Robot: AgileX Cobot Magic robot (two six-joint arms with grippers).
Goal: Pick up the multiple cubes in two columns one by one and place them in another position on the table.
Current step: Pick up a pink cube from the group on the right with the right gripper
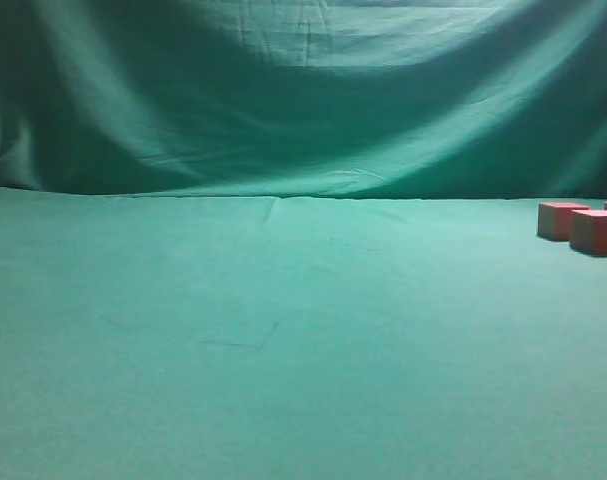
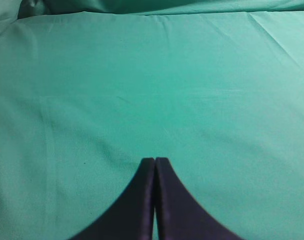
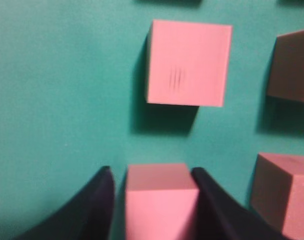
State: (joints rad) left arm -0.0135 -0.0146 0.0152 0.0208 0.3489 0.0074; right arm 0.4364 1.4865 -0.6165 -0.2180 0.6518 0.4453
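While our left gripper (image 2: pixel 155 162) is pressed closed over the table (image 2: pixel 141 75), our right gripper (image 3: pixel 154 180) has one cube (image 3: pixel 159 200) between its jaws; we cannot tell if they squeeze it.

Probably a staged lab: green cloth table (image 1: pixel 233 340) beneath a draped green backdrop (image 1: pixel 283 90).

The desk (image 1: pixel 283 340) is showing a smooth, even green, and the draped backdrop cloth (image 1: pixel 303 90) behind it is wearing the same green — darker in its folds. The cubes (image 1: pixel 563 220) are reading red-orange in the exterior view and plain pink in the right wrist view, shading to dusky brown-pink on their shadowed sides. One cube (image 3: pixel 188 62) is carrying a few thin dark lines on its top face. Both hands — left hand (image 2: pixel 155 200) and right hand (image 3: pixel 157 205) — are showing black fingers.
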